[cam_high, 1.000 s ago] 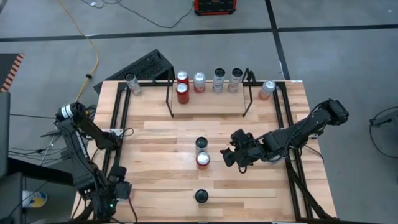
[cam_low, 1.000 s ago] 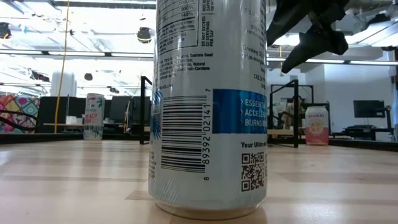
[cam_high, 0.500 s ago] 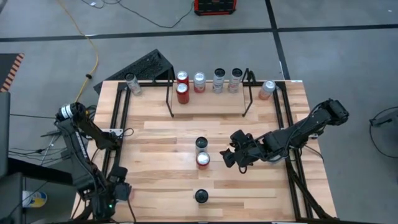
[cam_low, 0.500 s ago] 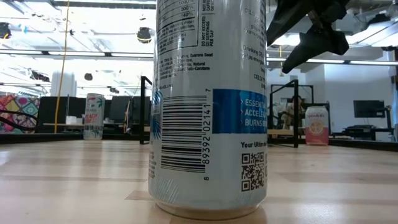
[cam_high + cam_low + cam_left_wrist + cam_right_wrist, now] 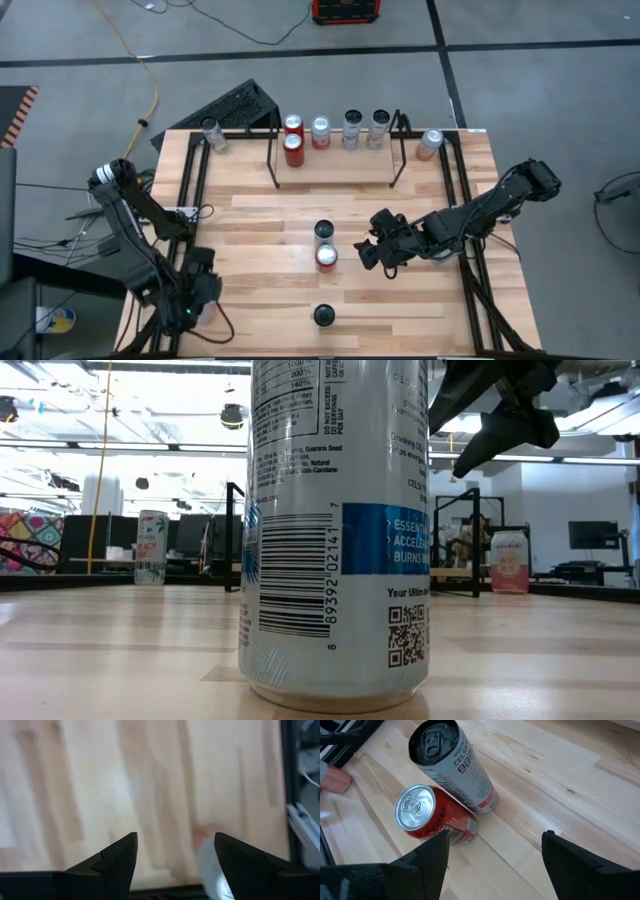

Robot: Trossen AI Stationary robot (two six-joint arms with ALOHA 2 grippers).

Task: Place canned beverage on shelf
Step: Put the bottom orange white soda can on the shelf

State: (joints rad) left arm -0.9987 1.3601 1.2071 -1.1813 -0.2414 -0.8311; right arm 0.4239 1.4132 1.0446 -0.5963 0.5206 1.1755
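Fingers of right gripper [image 5: 366, 252] spread, empty, just beside red can [image 5: 326, 257] and silver can [image 5: 323, 232] mid-table. Left gripper [image 5: 195, 300] also released, near table's [image 5: 420, 210] left front edge. Shelf [image 5: 333, 150], black rods, holds five cans at far edge; bare wood between.

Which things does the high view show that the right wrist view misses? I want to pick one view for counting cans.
Only the high view shows the shelf with its five cans, the left gripper over the near left corner, and a dark-topped can near the front edge. Only the right wrist view shows the right gripper's open fingers close up. Both show the red can and the taller can standing together mid-table.
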